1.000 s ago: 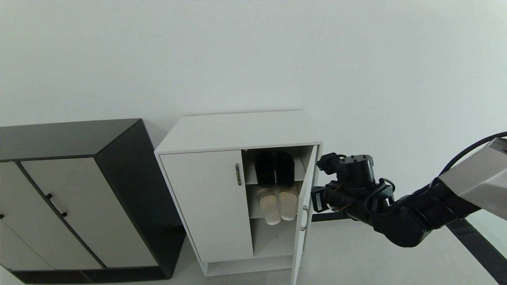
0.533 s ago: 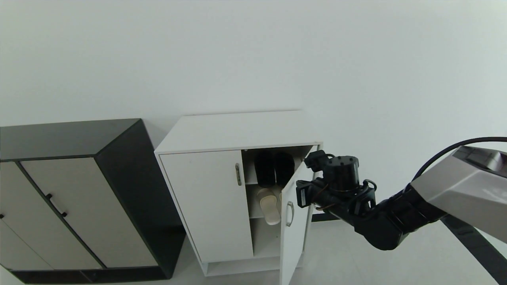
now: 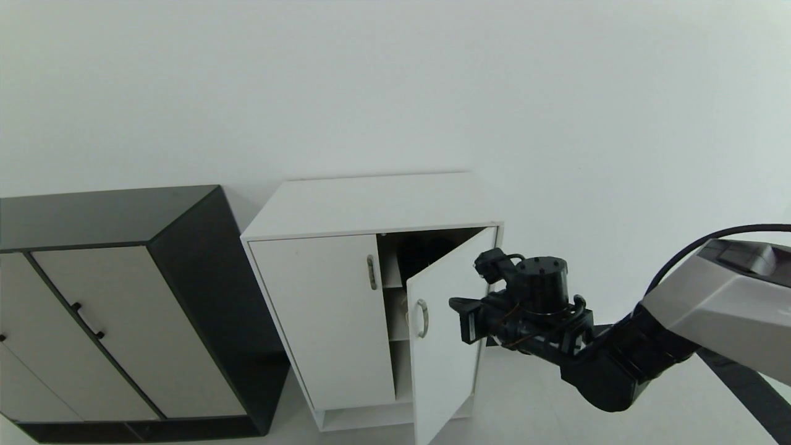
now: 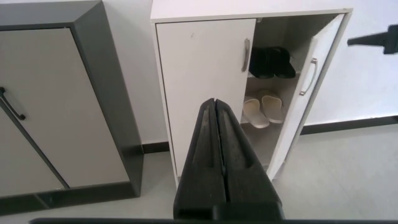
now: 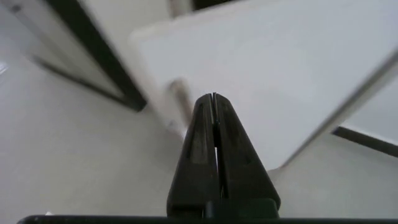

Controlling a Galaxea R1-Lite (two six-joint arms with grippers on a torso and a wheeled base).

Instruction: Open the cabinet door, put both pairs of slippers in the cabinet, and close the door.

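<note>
The white cabinet [image 3: 371,204] has its left door shut and its right door [image 3: 442,334] standing partly ajar. My right gripper [image 3: 458,304] is shut and rests against that door's outer face [image 5: 280,68], past its handle [image 3: 422,318]. Inside, black slippers [image 4: 273,62] lie on the upper shelf and white slippers [image 4: 261,109] on the shelf below. The door hides most of them in the head view, where only a dark patch of the black slippers [image 3: 426,250] shows. My left gripper [image 4: 214,106] is shut and empty, well back from the cabinet front [image 4: 205,93].
A black cabinet [image 3: 123,296] with grey doors stands directly left of the white one. Both stand against a plain white wall. A dark baseboard strip [image 3: 735,377] runs along the floor on the right, with open floor [image 3: 531,408] in front.
The right door has swung from wide open to partly ajar. My right gripper moved left with it, against its outer face. The slippers are now mostly hidden in the head view.
</note>
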